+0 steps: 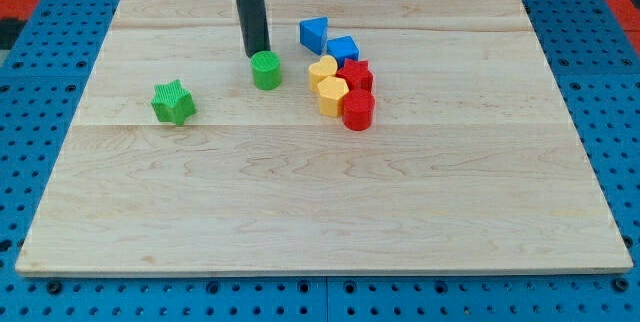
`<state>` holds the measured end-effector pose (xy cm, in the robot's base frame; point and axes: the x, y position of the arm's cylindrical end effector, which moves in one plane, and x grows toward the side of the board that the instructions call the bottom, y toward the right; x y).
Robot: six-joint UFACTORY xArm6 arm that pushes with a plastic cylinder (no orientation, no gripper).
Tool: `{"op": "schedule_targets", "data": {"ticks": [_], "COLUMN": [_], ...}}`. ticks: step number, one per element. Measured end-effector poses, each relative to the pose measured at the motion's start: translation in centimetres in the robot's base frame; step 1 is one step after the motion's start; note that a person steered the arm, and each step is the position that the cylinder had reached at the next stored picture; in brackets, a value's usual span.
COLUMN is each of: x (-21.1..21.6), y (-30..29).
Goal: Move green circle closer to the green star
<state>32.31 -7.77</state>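
Green circle (266,70) mid-board toward top edge | my tip (257,55) touching its far side; no fingers, bare rod | step: approach done | next: push left toward green star (173,102)

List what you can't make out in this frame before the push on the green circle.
- Camera view, top edge: the rod is cut off; nothing of the arm above it shows.
- My tip sits just behind the green circle; contact or a small gap cannot be told.
- Red block: partly covered by the red cylinder and the yellow blocks, so its shape is unclear.
- Green star: fully visible.
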Motion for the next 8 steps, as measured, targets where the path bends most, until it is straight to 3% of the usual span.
{"op": "schedule_targets", "data": {"ticks": [2, 6, 8], "x": [0.8, 6.6, 7.3], "y": [2.7, 2.5, 0.1]}}
